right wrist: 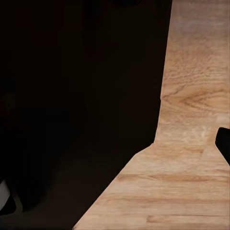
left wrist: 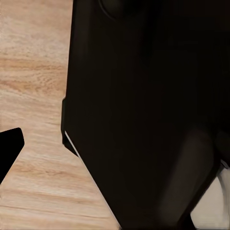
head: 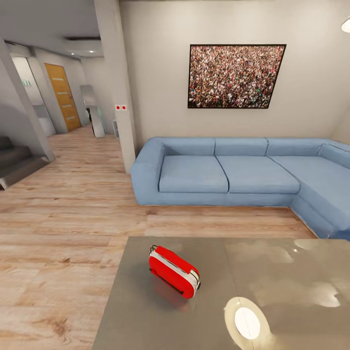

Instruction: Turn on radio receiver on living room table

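Observation:
The red radio receiver (head: 174, 271) with its white trim band stands on the glossy grey-taupe table (head: 291, 291), near the table's left end, turned at an angle. A thin black strip shows along its lower front side, and its dial and grille are hidden from here. The living room has a light wood plank floor (head: 73, 228). In the left wrist view a black fingertip (left wrist: 8, 147) pokes in over the floor beside a dark part of the robot's body. In the right wrist view another black fingertip (right wrist: 223, 142) shows at the edge over wood planks.
A blue L-shaped sofa (head: 233, 172) runs behind the table and down its right side, under a framed crowd picture (head: 235, 76). A wall pillar (head: 121, 97) stands left of the sofa. Beyond it are a hallway, a wooden door (head: 63, 95) and grey stairs (head: 19, 165).

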Robot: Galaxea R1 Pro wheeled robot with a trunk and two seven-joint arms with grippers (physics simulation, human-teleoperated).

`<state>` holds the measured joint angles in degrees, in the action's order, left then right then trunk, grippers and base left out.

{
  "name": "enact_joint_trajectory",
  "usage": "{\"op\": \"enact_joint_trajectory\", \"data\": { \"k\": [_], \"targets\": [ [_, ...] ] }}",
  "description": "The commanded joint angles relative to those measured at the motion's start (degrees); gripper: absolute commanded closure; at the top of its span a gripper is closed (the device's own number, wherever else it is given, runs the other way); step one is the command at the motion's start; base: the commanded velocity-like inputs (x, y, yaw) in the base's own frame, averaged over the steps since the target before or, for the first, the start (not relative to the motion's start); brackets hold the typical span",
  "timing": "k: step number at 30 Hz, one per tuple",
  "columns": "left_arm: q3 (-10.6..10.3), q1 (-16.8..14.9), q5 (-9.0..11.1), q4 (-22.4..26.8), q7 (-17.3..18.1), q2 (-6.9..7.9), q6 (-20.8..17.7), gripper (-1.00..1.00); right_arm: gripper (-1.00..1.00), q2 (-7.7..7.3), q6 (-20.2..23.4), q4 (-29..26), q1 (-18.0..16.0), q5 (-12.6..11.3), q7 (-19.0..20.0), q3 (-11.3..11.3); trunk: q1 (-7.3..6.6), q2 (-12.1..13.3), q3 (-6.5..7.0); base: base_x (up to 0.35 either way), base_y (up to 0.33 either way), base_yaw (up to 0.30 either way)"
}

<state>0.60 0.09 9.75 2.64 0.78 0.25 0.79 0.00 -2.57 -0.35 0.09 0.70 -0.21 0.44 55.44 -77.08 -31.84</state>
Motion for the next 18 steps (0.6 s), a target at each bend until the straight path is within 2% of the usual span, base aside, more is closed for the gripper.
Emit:
{"op": "enact_joint_trajectory", "data": {
  "k": [1, 18],
  "targets": [
    [0.0, 0.0, 0.0, 0.0, 0.0, 0.00, 0.0, -1.00, -1.00, 0.00, 0.0, 0.0, 0.0, 0.0, 0.0, 0.0, -0.23, 0.4, 0.19, 0.000, 0.000, 0.000],
    [-0.1, 0.0, 0.0, 0.0, 0.0, 0.02, 0.0, -1.00, -1.00, 0.00, -0.1, 0.0, 0.0, -0.1, -0.1, -0.1, -3.96, 7.2, 3.24, 0.000, 0.000, 0.000]
  ]
}}
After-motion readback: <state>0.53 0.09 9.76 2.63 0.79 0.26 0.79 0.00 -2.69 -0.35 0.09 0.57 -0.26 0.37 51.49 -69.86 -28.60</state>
